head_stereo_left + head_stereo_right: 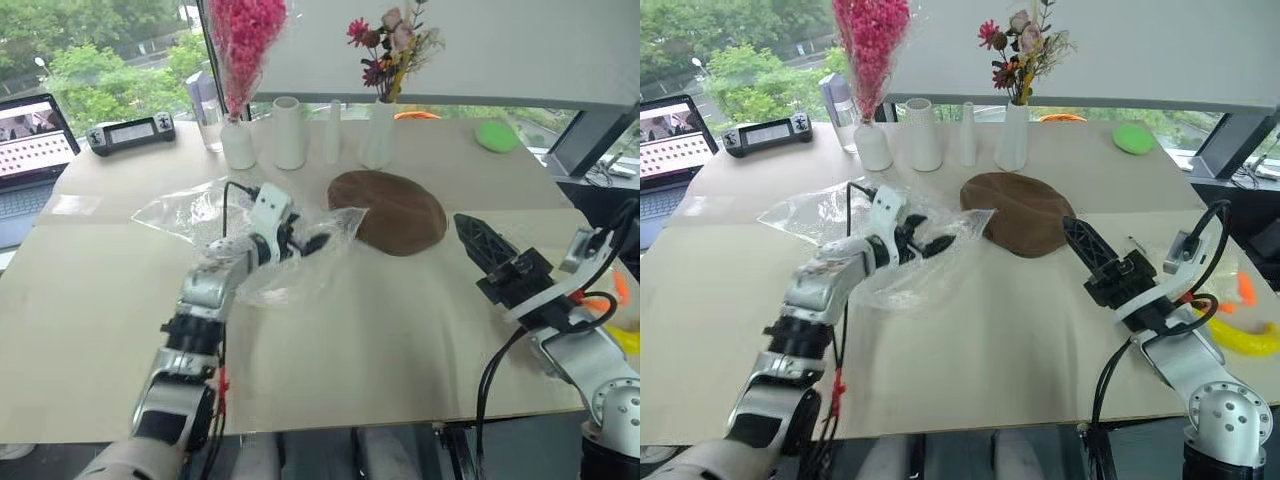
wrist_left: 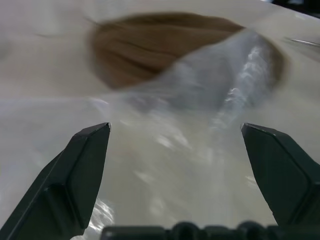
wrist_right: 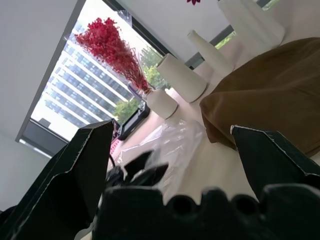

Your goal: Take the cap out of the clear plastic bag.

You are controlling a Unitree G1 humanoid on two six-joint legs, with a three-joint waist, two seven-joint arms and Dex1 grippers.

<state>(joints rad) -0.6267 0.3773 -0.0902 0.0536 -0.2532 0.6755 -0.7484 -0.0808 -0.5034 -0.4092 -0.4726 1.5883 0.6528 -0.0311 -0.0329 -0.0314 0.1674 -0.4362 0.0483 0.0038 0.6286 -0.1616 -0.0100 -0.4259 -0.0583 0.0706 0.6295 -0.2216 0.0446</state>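
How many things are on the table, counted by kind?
White vases: 4
Flower bunches: 2
Brown cap: 1
Clear plastic bag: 1
Green rounded object: 1
Black handheld controller: 1
Laptop: 1
Bottle: 1
Yellow object: 1
Orange objects: at least 1
Total: at least 14

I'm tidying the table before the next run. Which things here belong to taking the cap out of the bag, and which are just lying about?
Part of the job:
- cap, lying on the table outside the bag
- clear plastic bag
- left gripper, open over the bag
- right gripper, open, empty

Lying about:
- white vases
- game controller
- laptop
- green object
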